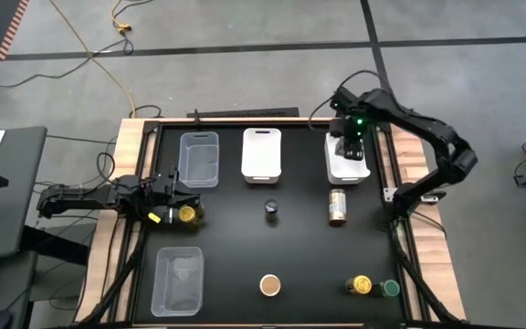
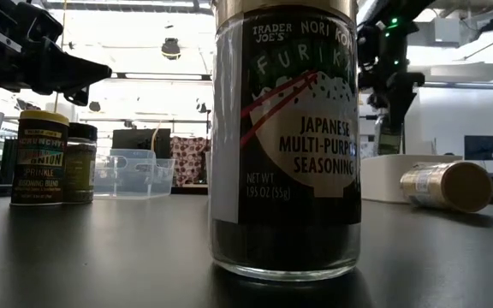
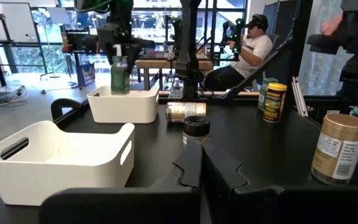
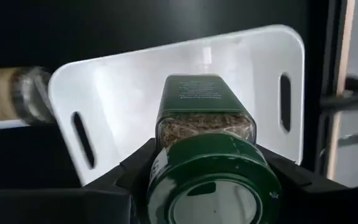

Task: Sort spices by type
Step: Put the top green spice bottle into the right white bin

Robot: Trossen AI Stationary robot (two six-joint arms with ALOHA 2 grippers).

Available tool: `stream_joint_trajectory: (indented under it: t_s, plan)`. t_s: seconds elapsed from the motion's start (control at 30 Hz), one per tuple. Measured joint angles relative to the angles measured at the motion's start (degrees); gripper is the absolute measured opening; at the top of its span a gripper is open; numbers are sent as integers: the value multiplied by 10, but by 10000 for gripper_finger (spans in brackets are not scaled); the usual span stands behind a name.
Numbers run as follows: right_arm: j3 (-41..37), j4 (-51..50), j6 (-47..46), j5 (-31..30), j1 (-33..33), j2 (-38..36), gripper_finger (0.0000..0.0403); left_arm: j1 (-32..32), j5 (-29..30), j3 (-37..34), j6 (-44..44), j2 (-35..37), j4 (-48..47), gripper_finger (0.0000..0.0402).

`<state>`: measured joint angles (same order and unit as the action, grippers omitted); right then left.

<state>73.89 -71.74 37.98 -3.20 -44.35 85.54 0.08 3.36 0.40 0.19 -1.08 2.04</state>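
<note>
The right gripper [image 4: 207, 163] holds a green-topped jar [image 4: 207, 134] tight, hanging over the white bin [image 1: 348, 170] at the table's far right. A tilted release could tip it against the bin wall. The left gripper [image 1: 173, 203] waits at the left edge by a yellow-topped jar [image 1: 187, 214], fingers closed on nothing.

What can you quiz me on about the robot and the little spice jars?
1. What colour is the top of the jar held by the right gripper?
2. True or false: the tan-topped jar beside the white bin lies on its side.
3. How many clear bins are on the table: A one, B two, C three?
Key: 1 green; 2 true; 3 B.
The left gripper is at the table's left side.
</note>
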Motion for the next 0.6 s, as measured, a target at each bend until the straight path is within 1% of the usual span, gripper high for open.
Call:
stream_joint_trajectory:
  t_s: [0.13, 0.23, 0.6]
  plan:
    - [0, 3, 52, -2, 7, 19, 225, 0, 0, 0, 0, 0, 0, 0]
    - [0, 9, 56, -2, 6, 34, 225, 0, 0, 0, 0, 0, 0, 0]
    - [0, 40, 91, 0, -38, 91, 224, 0, 0, 0, 0, 0, 0, 0]
